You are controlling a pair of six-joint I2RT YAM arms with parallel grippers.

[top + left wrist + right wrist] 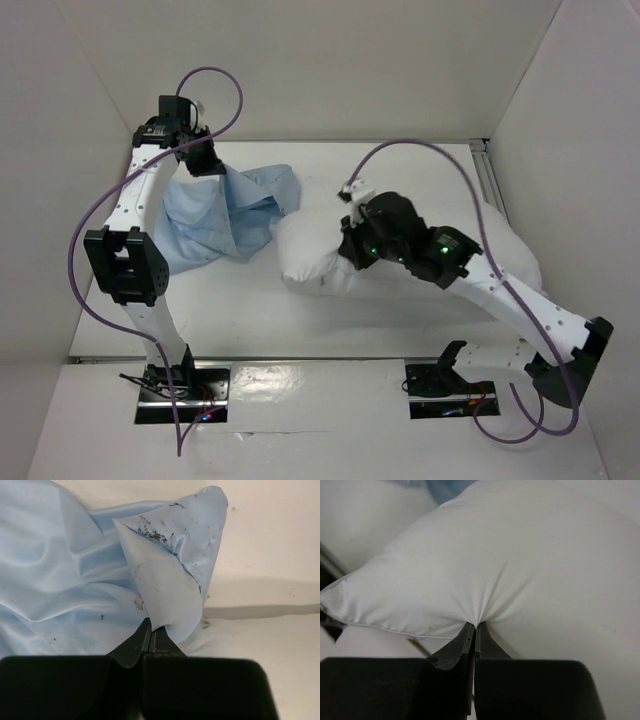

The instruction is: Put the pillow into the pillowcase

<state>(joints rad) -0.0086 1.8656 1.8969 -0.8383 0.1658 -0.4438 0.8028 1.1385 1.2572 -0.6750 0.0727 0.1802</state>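
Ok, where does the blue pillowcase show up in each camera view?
Top external: pillowcase left of centre, crumpled.
Left wrist: fills left and centre, pinched by the left gripper.
Right wrist: small blue patch at the top edge.
Shared landmark: the pillow, right of it from above, below it in the right wrist view.

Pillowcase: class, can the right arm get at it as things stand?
Probably not yet: the right gripper is shut on the pillow, whose end lies between it and the pillowcase, itself pinched by the left gripper.
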